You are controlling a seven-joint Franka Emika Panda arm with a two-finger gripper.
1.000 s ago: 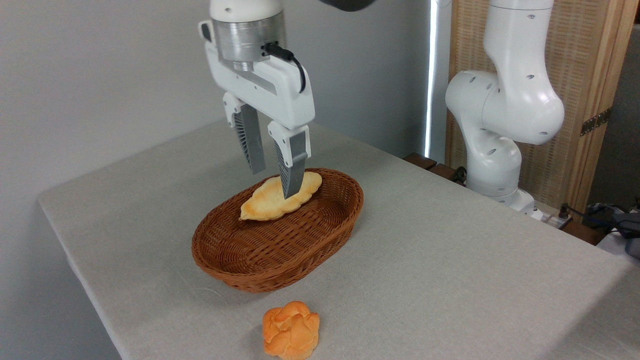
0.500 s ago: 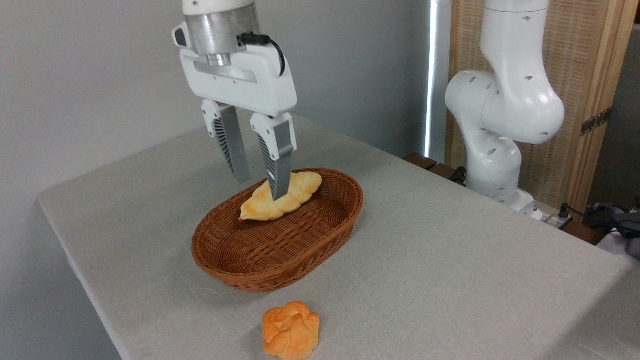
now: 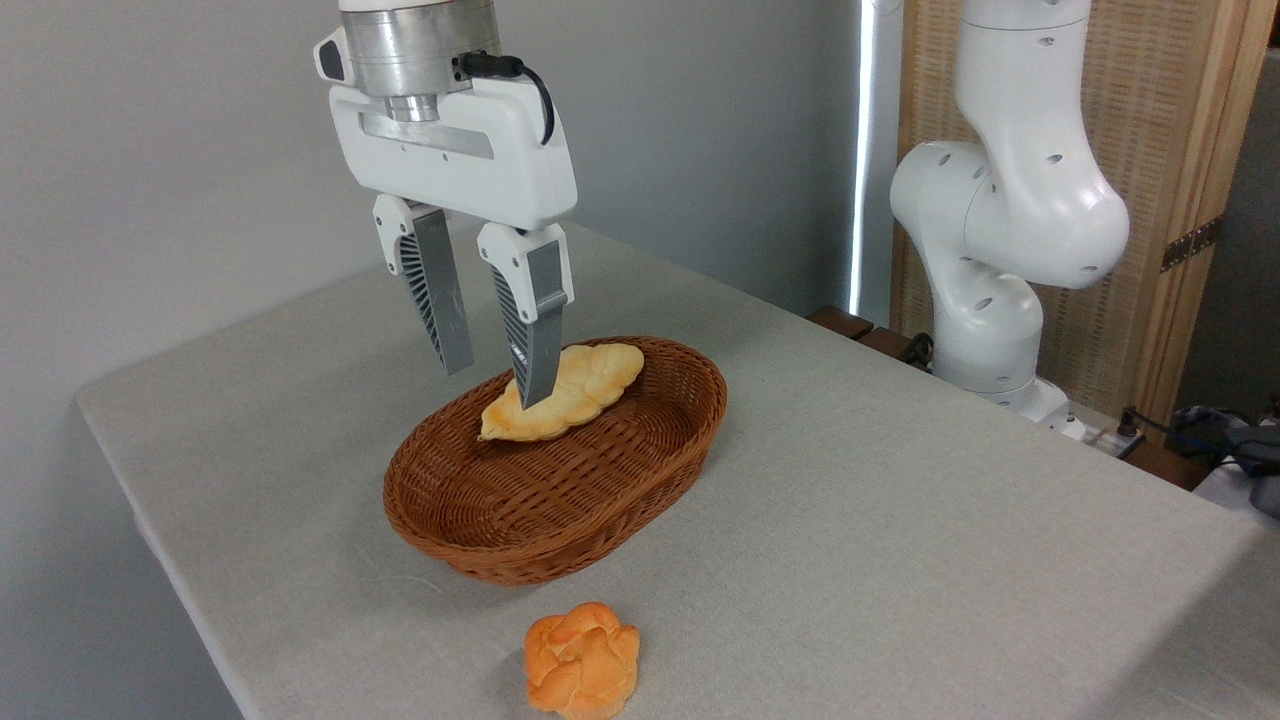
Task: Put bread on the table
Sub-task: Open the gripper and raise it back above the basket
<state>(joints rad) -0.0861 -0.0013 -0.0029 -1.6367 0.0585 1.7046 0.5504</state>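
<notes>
The bread [image 3: 582, 660], a small round orange-golden knotted bun, lies on the table [image 3: 900, 520] near the front edge, just in front of the wicker basket. My gripper [image 3: 493, 385] hangs open and empty above the back left rim of the basket, well away from the bun. Its right finger overlaps the pale loaf in the picture without holding it.
A brown oval wicker basket [image 3: 640, 480] stands mid-table with a pale-yellow braided loaf [image 3: 575, 390] resting in its far end. The arm's white base [image 3: 1000, 260] rises at the table's right back edge. Cables and dark objects [image 3: 1230, 440] lie beyond the right edge.
The open gripper has moved left and slightly toward the front over the basket. The bun and the loaf have not moved.
</notes>
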